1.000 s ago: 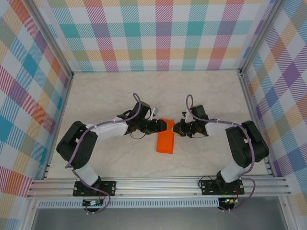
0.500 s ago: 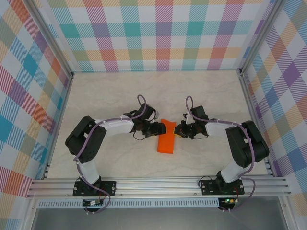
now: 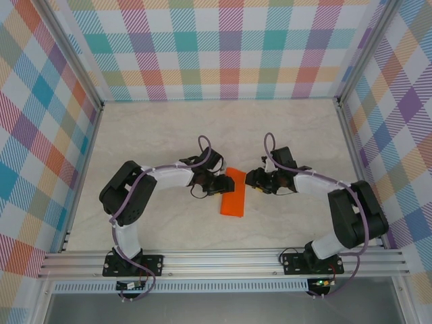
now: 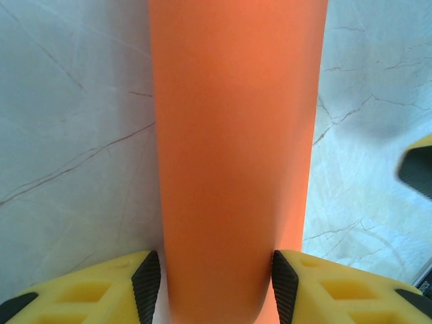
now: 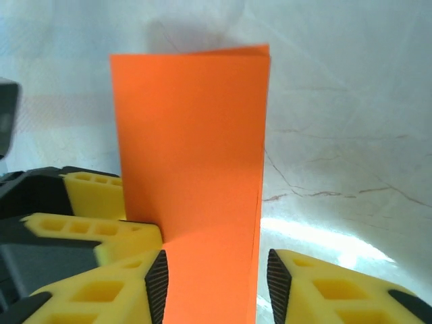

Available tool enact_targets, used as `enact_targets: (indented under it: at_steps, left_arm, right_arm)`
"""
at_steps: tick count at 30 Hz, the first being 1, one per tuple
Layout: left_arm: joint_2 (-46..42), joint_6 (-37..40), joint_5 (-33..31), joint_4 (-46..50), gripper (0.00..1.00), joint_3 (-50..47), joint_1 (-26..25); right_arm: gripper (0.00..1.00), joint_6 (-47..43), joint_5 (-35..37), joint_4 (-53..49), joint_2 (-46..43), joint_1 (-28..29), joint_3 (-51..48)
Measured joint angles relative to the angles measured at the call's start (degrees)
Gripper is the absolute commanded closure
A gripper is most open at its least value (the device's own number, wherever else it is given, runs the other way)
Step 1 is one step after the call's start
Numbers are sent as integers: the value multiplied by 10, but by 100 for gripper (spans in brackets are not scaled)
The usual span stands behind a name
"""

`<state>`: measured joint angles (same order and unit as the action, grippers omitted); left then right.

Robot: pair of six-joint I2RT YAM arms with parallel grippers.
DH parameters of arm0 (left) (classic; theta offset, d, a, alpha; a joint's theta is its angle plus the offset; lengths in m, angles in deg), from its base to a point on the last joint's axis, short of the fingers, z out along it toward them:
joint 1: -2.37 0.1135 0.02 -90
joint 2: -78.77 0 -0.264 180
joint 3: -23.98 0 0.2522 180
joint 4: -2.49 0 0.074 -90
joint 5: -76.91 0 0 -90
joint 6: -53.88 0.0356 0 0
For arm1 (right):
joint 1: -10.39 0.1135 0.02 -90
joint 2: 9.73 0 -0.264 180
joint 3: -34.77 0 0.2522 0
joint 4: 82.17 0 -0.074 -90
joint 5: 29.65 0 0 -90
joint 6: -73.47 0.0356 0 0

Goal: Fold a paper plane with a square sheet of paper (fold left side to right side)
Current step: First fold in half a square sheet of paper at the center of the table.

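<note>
A pale marbled table [image 3: 148,135] sits inside walls [image 3: 229,47] checked in many colours, with an aluminium rail [image 3: 223,260] along the near edge. The left pincer [image 3: 225,183] reaches in from 9 o'clock, its jaws about half parted. In the left wrist view its black pads [image 4: 147,280] sit at the two long sides of an orange strip, one pad overlapping the edge. Whether they squeeze the strip cannot be told.

The right pincer [image 3: 251,181] comes in from 3 o'clock with its jaws apart. In the right wrist view the strip passes between its pads [image 5: 277,283], and a sliver of table shows between the paper and the pad on the 3 o'clock side, so it grips nothing.

The strip is the square sheet of paper [image 3: 233,197], folded in half and lying near the table's middle, its long axis running roughly from 12 to 6 o'clock. The left pincer meets it at its 10 o'clock corner, the right at its 2 o'clock corner.
</note>
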<state>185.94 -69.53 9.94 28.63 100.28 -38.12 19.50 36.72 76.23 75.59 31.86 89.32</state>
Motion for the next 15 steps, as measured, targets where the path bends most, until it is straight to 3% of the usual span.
enact_targets:
  at_steps: [7, 15]
  left_arm:
    - [10, 0, -5, 24, 47, 21, -3]
    - [20, 0, -30, 59, 46, 47, -14]
  right_arm:
    - [58, -30, 89, -89, -17, 0, 14]
    - [60, -38, 116, -116, -12, 0, 14]
